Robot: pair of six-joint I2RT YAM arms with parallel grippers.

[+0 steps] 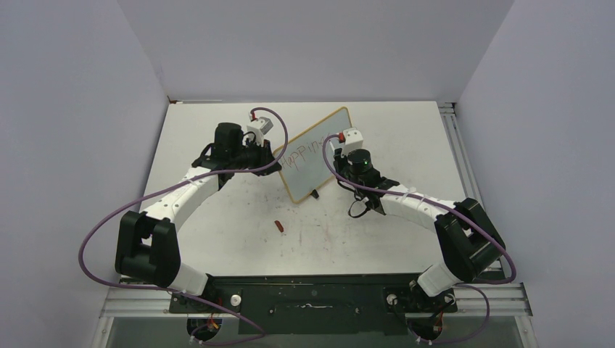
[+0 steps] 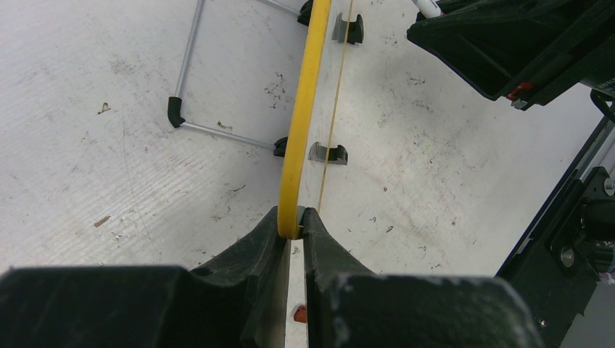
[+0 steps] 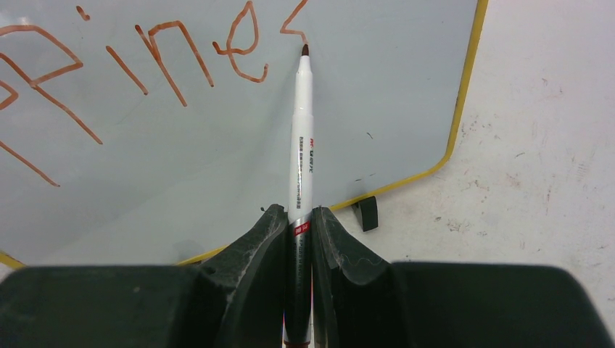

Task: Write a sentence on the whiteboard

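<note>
The whiteboard (image 1: 319, 161), glossy white with a yellow frame, stands tilted mid-table. My left gripper (image 1: 274, 161) is shut on its left edge; in the left wrist view the fingertips (image 2: 279, 228) pinch the yellow frame (image 2: 301, 116). My right gripper (image 1: 339, 158) is shut on a white marker (image 3: 301, 145), whose red tip (image 3: 305, 50) touches the board (image 3: 391, 109) at the end of a fresh stroke. The sentence (image 3: 174, 61) reads "Happine" in red, with one more letter begun; it also shows in the top view (image 1: 302, 154).
A red marker cap (image 1: 280, 226) lies on the table in front of the board. The board's wire stand (image 2: 190, 69) and black feet (image 2: 328, 154) rest on the scuffed tabletop. A black foot (image 3: 368, 212) sits beside my right gripper.
</note>
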